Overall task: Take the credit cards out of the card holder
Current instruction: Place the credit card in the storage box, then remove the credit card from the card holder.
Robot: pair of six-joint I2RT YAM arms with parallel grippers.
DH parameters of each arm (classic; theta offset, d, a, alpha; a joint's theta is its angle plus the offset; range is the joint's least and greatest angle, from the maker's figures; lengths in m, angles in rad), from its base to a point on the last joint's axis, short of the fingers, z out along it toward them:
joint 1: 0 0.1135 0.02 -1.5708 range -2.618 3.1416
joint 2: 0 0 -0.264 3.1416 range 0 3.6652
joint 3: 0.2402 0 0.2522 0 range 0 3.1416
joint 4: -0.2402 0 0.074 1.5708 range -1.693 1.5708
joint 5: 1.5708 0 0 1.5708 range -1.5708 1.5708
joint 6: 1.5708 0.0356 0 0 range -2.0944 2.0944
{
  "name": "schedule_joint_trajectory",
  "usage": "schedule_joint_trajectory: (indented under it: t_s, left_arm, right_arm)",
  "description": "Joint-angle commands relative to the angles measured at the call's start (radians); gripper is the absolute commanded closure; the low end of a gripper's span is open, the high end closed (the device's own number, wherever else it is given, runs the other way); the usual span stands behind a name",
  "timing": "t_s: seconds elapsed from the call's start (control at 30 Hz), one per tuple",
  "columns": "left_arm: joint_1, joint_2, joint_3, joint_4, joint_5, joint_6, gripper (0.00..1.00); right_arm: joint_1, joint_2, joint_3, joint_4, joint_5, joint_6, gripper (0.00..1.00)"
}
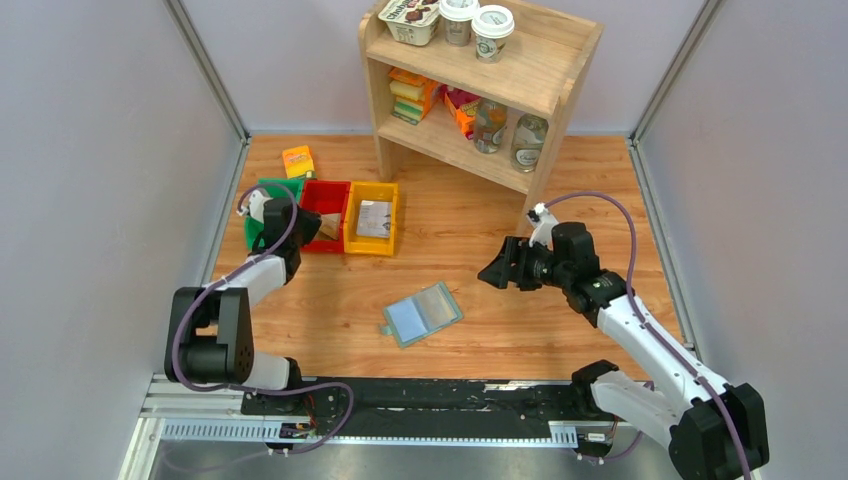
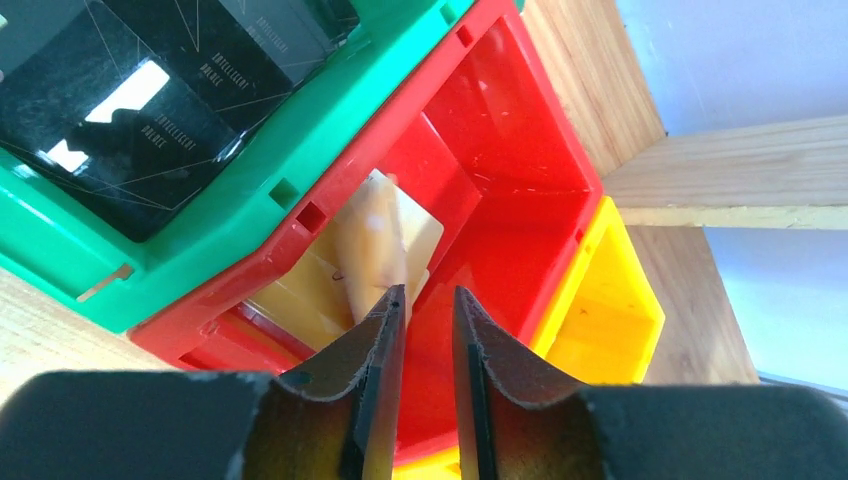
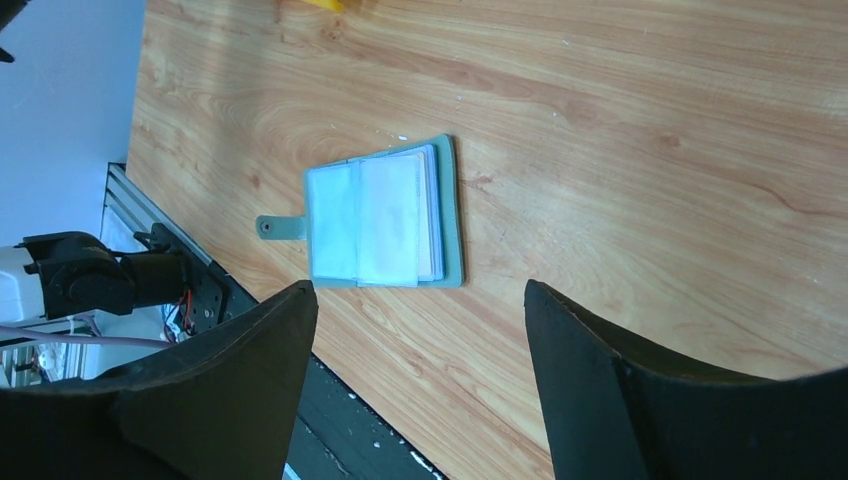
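Observation:
The sage-green card holder (image 1: 422, 313) lies open and flat on the table, blue-grey pockets up, its small tab toward the near left. It also shows in the right wrist view (image 3: 385, 215), with pale card edges at one pocket's side. My right gripper (image 1: 490, 272) is open wide and empty, above the table to the right of the holder (image 3: 420, 290). My left gripper (image 1: 305, 228) hovers over the red bin (image 2: 520, 150); its jaws stand a little apart with nothing between them (image 2: 428, 292). A cream card (image 2: 375, 250) leans inside the red bin, just beyond the left finger.
A green bin (image 2: 300, 160) holds a black card (image 2: 150, 100). A yellow bin (image 1: 371, 218) holds a grey card. An orange packet (image 1: 298, 160) lies behind the bins. A wooden shelf (image 1: 480, 75) with cups, jars and packets stands at the back.

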Motion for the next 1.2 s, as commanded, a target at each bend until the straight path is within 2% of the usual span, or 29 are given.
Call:
schedule_joint_trajectory:
  t_s: [0.0,0.1,0.27,0.37,0.47,0.63,0.77,0.9,1.17]
  left_arm:
    - [0.005,-0.088,0.036,-0.09,-0.025,0.053,0.66]
    - [0.005,-0.124,0.049,-0.165,-0.029,0.087,0.61]
    - [0.004,-0.188,0.105,-0.374,0.015,0.157,0.61]
    - [-0.038,-0.228,0.144,-0.51,0.047,0.214,0.61]
    - [-0.154,-0.288,0.152,-0.609,0.047,0.275,0.61]
    - [-0.358,-0.366,0.125,-0.73,0.04,0.28,0.63]
    - [-0.556,-0.366,0.12,-0.78,0.052,0.257,0.63]
    - [-0.671,-0.329,0.103,-0.801,0.06,0.214,0.63]
    - [-0.747,-0.251,0.011,-0.676,0.107,0.139,0.64]
  right_arm:
    - [-0.003,-0.009,0.037,-0.065,0.048,-0.039,0.21]
    - [-0.004,0.002,0.053,-0.108,0.063,-0.062,0.21]
    - [-0.004,0.014,0.048,-0.12,0.057,-0.056,0.22]
    - [-0.001,0.026,0.037,-0.1,0.039,-0.041,0.25]
    - [0.014,0.045,0.034,-0.08,0.042,-0.026,0.28]
    - [0.078,0.118,0.074,-0.083,0.096,-0.015,0.31]
    - [0.166,0.19,0.118,-0.091,0.163,-0.01,0.32]
    - [0.272,0.273,0.174,-0.094,0.238,0.005,0.33]
    - [0.411,0.479,0.298,-0.106,0.326,0.028,0.34]
